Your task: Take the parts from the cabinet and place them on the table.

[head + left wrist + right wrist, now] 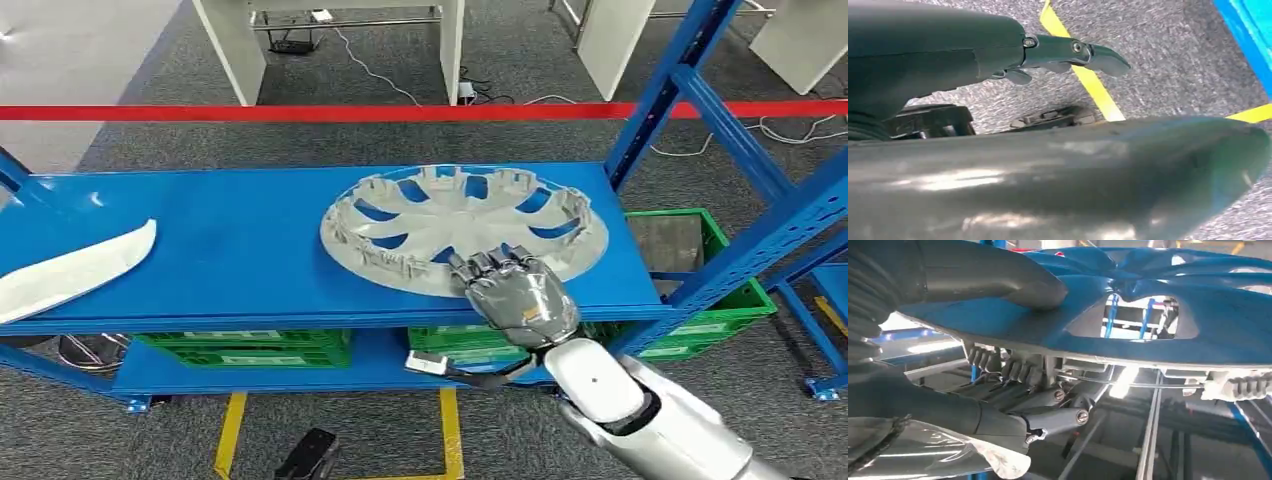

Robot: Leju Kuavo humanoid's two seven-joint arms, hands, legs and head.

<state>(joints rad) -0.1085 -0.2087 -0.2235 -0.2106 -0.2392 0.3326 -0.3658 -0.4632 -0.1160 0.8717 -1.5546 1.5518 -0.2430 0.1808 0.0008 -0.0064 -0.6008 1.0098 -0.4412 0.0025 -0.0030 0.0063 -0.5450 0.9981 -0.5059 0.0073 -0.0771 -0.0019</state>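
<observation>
Right hand point(520, 297) grips the wheel cover's point(462, 226) near rim (still on the shelf point(230, 260)); nothing delivered yet.

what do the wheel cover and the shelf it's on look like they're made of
Wheel cover: likely moulded plastic, matt silver-grey; thin spokes and small clip tabs around the rim suggest moulding rather than metal. The right hand grips its near edge.
Shelf: probably painted steel, glossy blue; it mirrors ceiling lights, and its blue uprights are perforated.
</observation>
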